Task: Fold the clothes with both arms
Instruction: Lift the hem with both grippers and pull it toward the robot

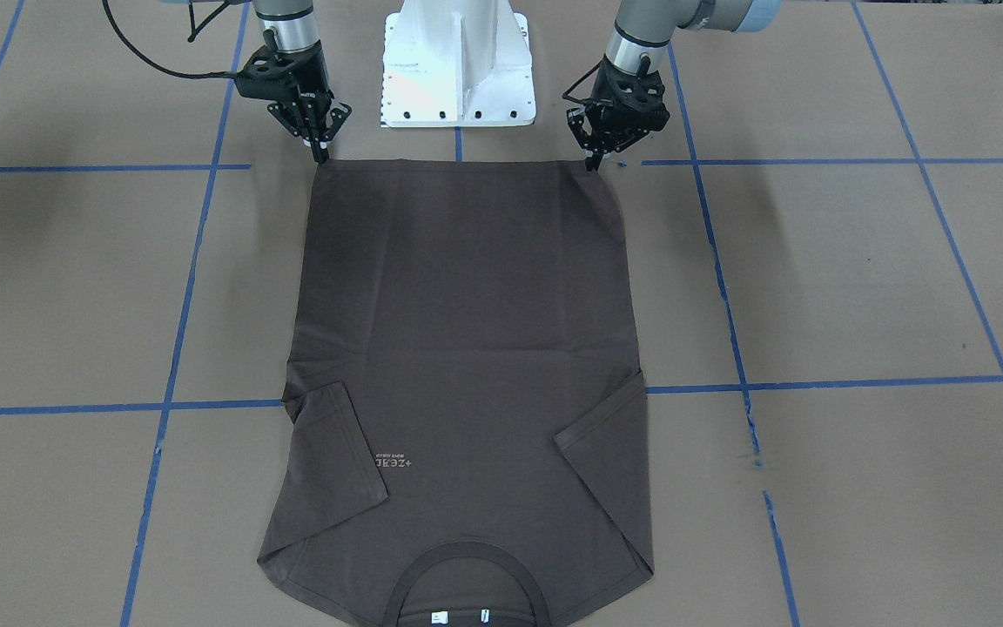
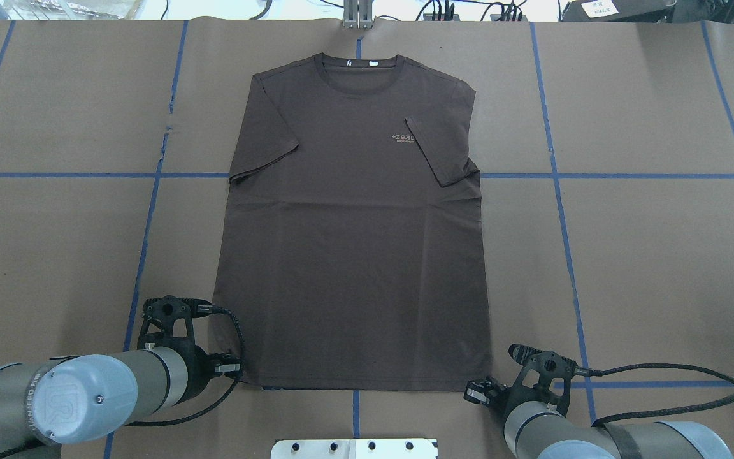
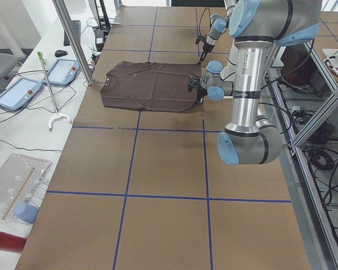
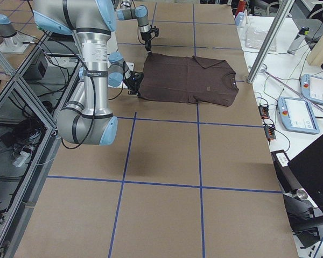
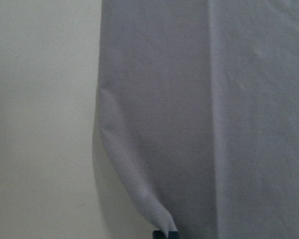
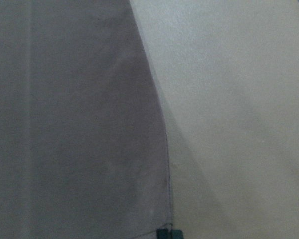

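The dark brown T-shirt [image 1: 467,331] lies flat on the brown table, both sleeves folded in over the chest, its collar [image 2: 357,64] at the far edge from the robot. At the near hem, each arm holds one corner. My left gripper [image 1: 595,162] is shut on the hem corner on its side; in the left wrist view the cloth [image 5: 199,99] rises in a pinched fold to the fingertips [image 5: 164,233]. My right gripper [image 1: 321,158] is shut on the other hem corner, and the shirt's side edge [image 6: 164,164] runs down to its fingertips [image 6: 163,233].
The white bolted pedestal base [image 1: 458,70] stands just behind the hem, between the two arms. Blue tape lines [image 2: 150,210] grid the table. Off the far table edge stand a metal post [image 3: 73,39] and teach pendants [image 3: 19,93].
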{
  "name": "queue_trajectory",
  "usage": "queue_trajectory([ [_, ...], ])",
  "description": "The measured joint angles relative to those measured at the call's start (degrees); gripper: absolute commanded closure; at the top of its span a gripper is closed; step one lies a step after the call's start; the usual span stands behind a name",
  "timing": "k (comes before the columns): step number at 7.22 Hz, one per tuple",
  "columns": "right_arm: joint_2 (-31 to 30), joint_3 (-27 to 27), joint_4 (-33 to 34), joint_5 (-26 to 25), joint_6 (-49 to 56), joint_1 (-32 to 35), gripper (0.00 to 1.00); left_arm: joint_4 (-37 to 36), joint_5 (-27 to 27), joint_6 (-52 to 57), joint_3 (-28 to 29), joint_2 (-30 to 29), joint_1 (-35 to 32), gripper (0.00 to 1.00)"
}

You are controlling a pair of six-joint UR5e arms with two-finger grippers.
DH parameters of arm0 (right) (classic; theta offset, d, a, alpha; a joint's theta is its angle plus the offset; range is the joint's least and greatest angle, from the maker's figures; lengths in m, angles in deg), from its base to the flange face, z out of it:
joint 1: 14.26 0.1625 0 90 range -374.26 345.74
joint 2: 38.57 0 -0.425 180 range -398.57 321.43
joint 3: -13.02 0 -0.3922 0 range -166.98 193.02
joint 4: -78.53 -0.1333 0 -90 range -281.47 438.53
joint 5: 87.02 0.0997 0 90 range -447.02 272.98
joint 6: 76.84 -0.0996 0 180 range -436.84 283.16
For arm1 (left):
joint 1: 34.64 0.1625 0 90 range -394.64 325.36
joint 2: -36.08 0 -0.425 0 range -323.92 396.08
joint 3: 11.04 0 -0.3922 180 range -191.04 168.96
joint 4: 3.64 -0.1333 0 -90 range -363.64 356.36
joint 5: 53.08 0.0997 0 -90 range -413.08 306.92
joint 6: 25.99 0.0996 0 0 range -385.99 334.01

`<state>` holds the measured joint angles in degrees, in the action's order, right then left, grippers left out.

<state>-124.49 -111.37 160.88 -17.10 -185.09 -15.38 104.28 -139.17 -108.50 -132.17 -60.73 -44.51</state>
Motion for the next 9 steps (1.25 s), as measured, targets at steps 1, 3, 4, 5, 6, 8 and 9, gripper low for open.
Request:
queue_trajectory([
  [1, -0.1, -5.9, 5.5, 1.2, 0.1, 0.4, 1.00, -5.4, -0.4, 0.0, -5.7, 0.2, -0.3, 1.00],
  [3, 0.7, -19.7, 19.3, 5.2, 0.1, 0.5, 1.00, -22.8, -5.5, -0.3, -21.3, -2.1, -0.5, 1.00],
  [4, 2.2, -25.4, 25.7, 7.3, 0.1, 0.8, 1.00, -29.5, -8.4, -0.4, -27.3, -3.5, -1.1, 1.00],
  [5, 4.6, -28.3, 31.0, 8.7, 0.2, 1.5, 1.00, -33.1, -10.4, -0.3, -30.2, -4.3, -2.3, 1.00],
  [6, 6.9, -29.1, 34.5, 9.5, 0.3, 2.8, 1.00, -34.6, -11.3, 0.6, -30.1, -5.1, -3.4, 1.00],
  [8, 11.6, -25.7, 36.8, 10.7, 4.6, 8.7, 1.00, -35.3, -11.7, 7.9, -22.4, -10.7, -9.8, 1.00],
  [9, 14.4, -21.4, 36.7, 11.8, 8.6, 13.7, 1.00, -34.9, -11.7, 12.9, -16.4, -14.1, -14.5, 1.00],
])
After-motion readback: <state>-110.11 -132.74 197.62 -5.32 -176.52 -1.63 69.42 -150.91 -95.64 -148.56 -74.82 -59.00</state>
